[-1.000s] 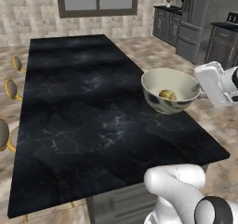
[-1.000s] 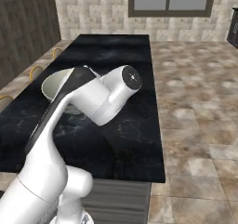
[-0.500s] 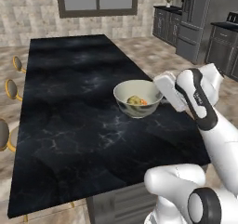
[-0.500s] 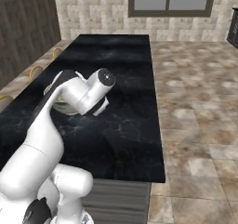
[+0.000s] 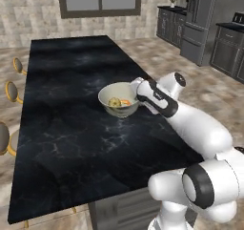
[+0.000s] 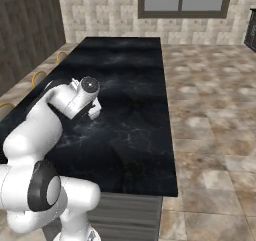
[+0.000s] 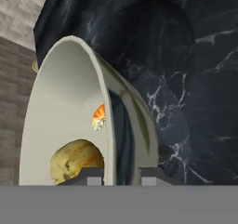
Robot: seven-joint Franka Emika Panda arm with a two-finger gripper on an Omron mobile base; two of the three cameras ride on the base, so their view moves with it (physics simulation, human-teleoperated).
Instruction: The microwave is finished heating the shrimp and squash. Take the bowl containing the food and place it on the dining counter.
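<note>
The bowl point(image 5: 119, 99), rim pinched in the claw point(image 7: 122, 174), has been carried lower over the worktop point(image 5: 71, 129), so release is judged near.

The bowl point(image 5: 118, 99) sits over the surface point(image 5: 71, 129), nearer its right long edge than its left and about midway along its length. The squash point(image 5: 114, 102) and shrimp point(image 5: 125, 102) lie inside the bowl, squash to the left. The gripper point(image 7: 121, 174) straddles the bowl's right rim.
</note>
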